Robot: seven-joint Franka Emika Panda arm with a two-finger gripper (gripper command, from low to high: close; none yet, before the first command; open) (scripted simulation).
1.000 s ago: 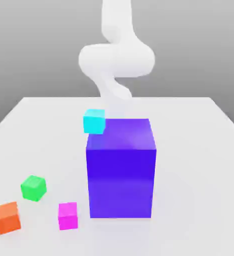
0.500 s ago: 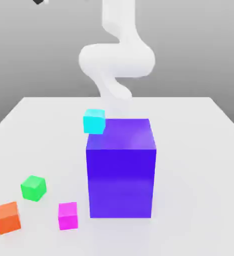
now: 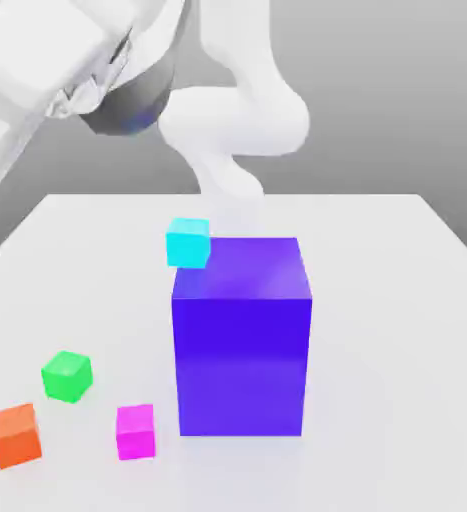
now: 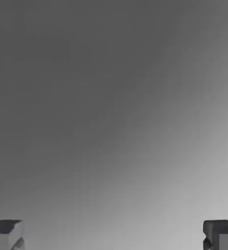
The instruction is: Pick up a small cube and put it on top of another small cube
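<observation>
The small magenta cube (image 3: 135,432) rests on the white table near its front edge, just off the lower-left corner of the big block. The small green cube (image 3: 67,376) sits a short way behind it, toward the exterior view's left, apart from it. The arm's white hand housing (image 3: 37,80) hangs high above the table at the exterior view's upper left, far from both cubes. In the hand view my gripper (image 4: 113,237) is open, its two fingertips (image 4: 6,235) standing wide apart with only grey backdrop between them.
A tall blue-purple block (image 3: 242,340) stands mid-table. A cyan cube (image 3: 188,242) sits by its rear upper-left corner. An orange cube (image 3: 16,436) lies at the front left, near the green one. The white table (image 3: 387,300) stretches to the exterior view's right.
The hand has swung into the exterior view's upper left, where a second ago only the arm's upper links showed. None of the cubes has moved.
</observation>
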